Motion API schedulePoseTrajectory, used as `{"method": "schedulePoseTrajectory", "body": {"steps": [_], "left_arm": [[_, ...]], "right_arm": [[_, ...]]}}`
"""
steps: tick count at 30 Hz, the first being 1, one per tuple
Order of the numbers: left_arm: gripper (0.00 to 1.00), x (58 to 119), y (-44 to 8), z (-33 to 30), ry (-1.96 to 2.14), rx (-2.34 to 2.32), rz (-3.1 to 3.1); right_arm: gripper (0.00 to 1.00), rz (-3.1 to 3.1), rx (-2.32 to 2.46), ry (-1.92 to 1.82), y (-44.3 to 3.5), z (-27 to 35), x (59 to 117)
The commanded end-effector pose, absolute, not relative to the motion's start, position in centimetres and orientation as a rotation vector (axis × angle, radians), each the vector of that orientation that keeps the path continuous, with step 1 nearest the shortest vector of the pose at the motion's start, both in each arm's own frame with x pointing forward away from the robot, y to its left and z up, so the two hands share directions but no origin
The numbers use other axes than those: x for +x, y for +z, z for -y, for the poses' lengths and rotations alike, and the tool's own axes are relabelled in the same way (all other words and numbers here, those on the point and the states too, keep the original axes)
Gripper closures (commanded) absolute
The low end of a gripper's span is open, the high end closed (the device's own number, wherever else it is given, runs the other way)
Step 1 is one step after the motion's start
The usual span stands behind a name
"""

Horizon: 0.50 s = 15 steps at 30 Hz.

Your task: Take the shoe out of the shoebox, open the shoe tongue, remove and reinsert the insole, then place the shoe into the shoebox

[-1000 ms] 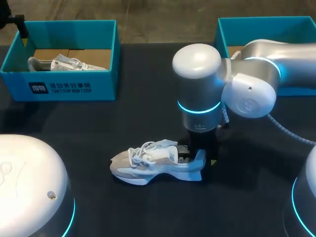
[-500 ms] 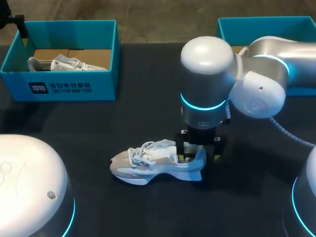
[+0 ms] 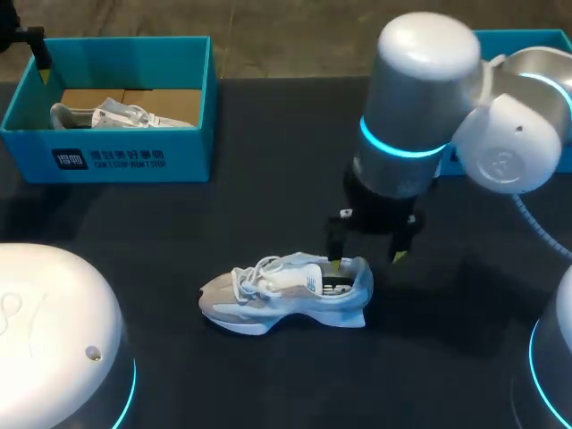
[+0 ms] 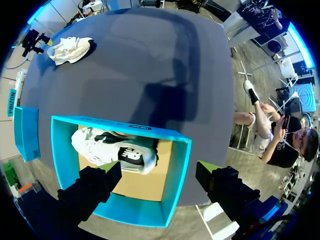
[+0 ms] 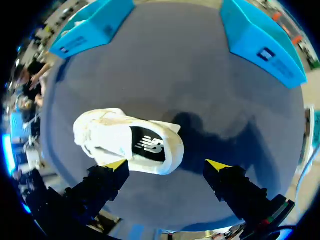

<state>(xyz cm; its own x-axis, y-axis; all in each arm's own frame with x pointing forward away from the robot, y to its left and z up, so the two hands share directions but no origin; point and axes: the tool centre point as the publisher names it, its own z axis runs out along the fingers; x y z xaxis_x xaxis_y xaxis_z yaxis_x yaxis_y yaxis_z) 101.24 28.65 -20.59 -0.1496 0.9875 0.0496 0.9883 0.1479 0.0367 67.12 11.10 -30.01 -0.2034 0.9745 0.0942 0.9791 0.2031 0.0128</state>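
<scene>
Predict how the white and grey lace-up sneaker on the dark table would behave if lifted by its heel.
The white and grey lace-up sneaker probably feels light, given its thin-looking fabric upper. Its soft heel collar would likely flex, the toe sagging. Upright on its broad sole, it seems unlikely to tip.

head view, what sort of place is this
Probably a robot lab bench: the right end effector hangs over a shoe on a dark table, with a teal shoebox nearby.
</scene>
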Motion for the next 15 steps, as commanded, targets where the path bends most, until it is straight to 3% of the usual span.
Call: {"method": "schedulePoseTrajectory", "body": {"steps": [1,5,15], "left_arm": [[0.0,101.1,-20.6,-28.6,-0.099,-2.039,2.371],[0.0,101.1,-20.6,-28.6,-0.099,-2.039,2.371],[0.0,101.1,-20.6,-28.6,-0.099,-2.039,2.371]], "right_arm": [[0.0,2.347,-1.778,-0.29,-28.8,-9.1,66.9],[0.0,2.447,-1.524,-0.407,-27.4,-8.5,66.7],[0.0,2.452,-1.506,-0.379,-27.1,-8.4,66.6]]}}
